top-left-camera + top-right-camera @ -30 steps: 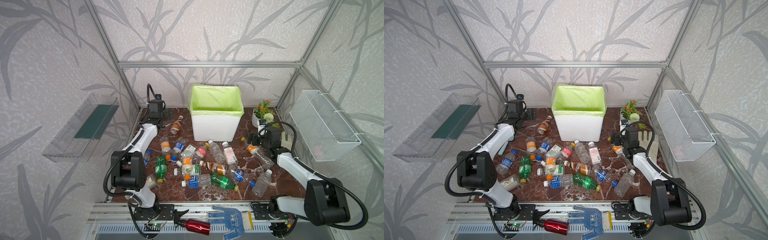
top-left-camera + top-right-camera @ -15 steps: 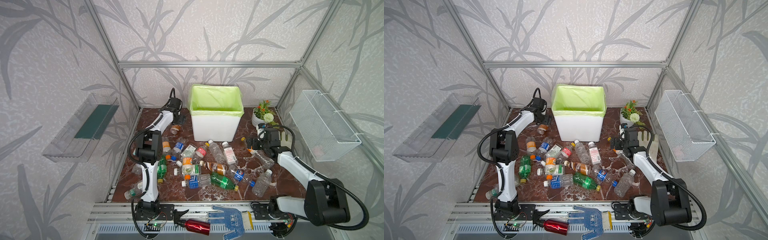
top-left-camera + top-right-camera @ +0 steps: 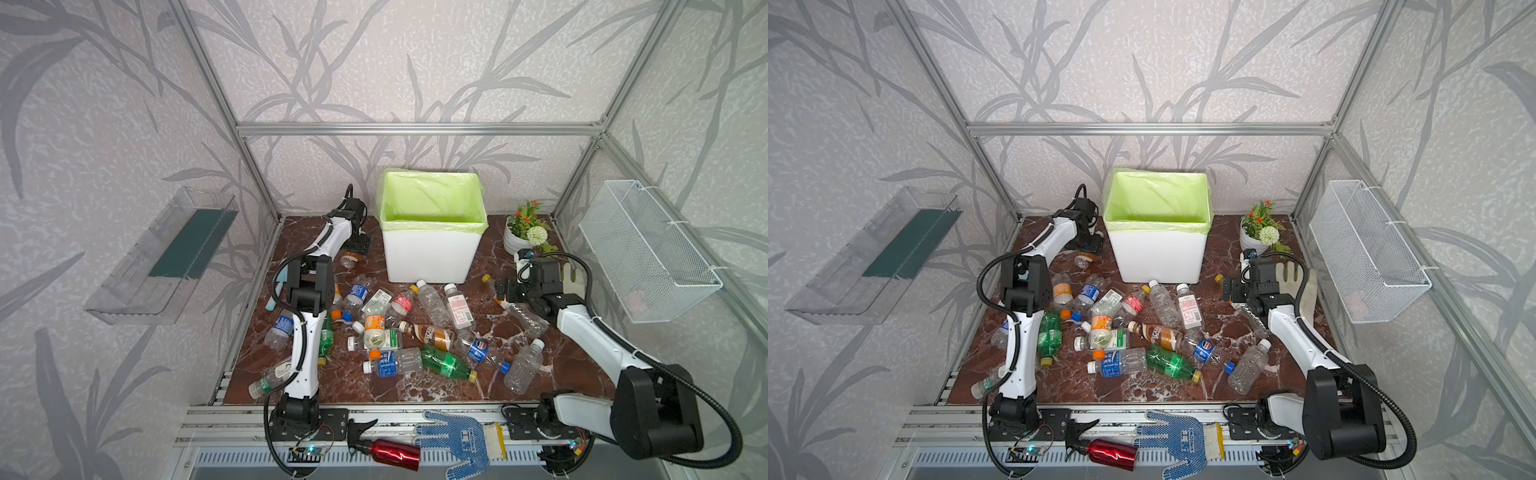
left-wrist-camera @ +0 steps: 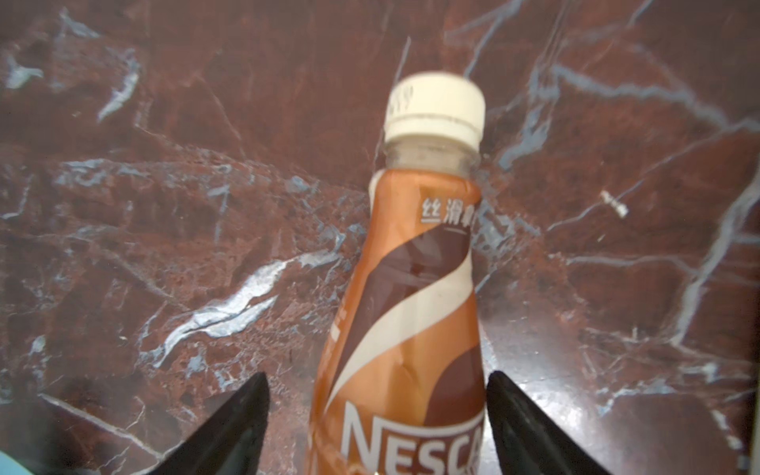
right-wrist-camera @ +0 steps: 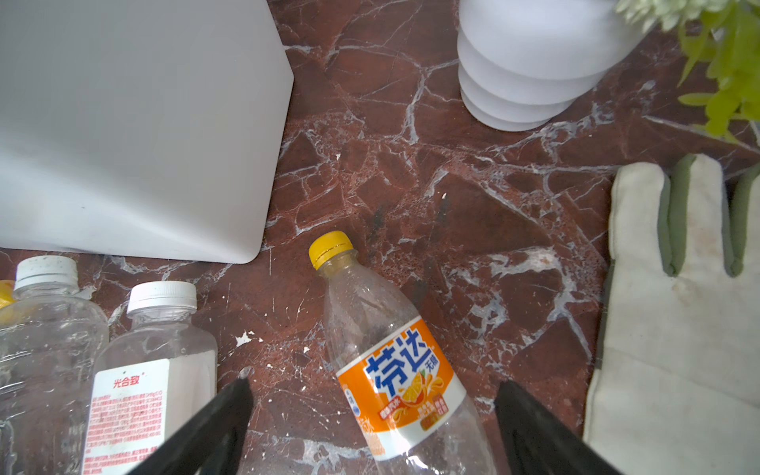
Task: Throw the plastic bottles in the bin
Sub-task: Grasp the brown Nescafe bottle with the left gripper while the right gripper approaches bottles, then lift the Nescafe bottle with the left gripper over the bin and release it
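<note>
Several plastic bottles (image 3: 432,332) lie scattered on the red marble top in front of the bin (image 3: 430,253), a white tub lined with a light-green bag. My left gripper (image 4: 376,375) is down at the bin's left side, open around a brown coffee bottle (image 4: 407,308) with a white cap. One finger is at the bottle's side and a gap shows at the other. My right gripper (image 5: 373,383) stands open over a clear bottle (image 5: 370,312) with an orange label and yellow cap, right of the bin (image 5: 123,123).
A white flower pot (image 3: 515,243) and a white work glove (image 5: 678,329) lie close behind and beside the right gripper. A wire basket (image 3: 648,249) hangs on the right wall, a clear tray (image 3: 162,257) on the left. A red spray bottle (image 3: 390,453) and blue glove (image 3: 461,440) lie on the front rail.
My left arm has swung from the far left corner towards the bin and come down over the brown bottle, its jaws narrowing. My right gripper has shifted slightly over the orange-labelled bottle.
</note>
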Controlling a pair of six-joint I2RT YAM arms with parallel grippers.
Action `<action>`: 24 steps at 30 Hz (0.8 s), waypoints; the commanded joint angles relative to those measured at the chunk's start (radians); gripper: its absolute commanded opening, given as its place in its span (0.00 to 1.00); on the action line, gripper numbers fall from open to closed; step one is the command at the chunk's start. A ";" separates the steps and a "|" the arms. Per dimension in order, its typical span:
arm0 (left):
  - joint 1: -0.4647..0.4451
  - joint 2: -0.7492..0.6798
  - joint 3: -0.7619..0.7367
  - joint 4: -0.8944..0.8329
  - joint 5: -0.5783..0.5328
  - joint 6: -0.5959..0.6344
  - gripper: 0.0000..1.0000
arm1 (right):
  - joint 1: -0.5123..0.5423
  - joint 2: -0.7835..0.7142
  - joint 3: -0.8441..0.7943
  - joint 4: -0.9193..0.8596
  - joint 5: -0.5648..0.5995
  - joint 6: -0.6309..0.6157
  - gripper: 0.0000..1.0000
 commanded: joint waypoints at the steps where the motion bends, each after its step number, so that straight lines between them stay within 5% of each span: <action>1: 0.005 0.012 0.033 -0.061 0.039 -0.011 0.73 | 0.001 -0.010 0.033 -0.015 0.001 -0.005 0.93; 8: 0.037 -0.059 0.012 -0.045 0.145 -0.094 0.36 | 0.001 -0.012 0.040 -0.010 -0.005 -0.013 0.94; 16: 0.080 -0.530 -0.221 0.276 0.130 -0.189 0.23 | 0.000 -0.061 0.029 0.004 0.021 -0.039 0.95; 24: 0.084 -1.018 -0.529 0.808 0.169 -0.228 0.24 | -0.004 -0.152 0.006 0.033 0.072 -0.045 0.97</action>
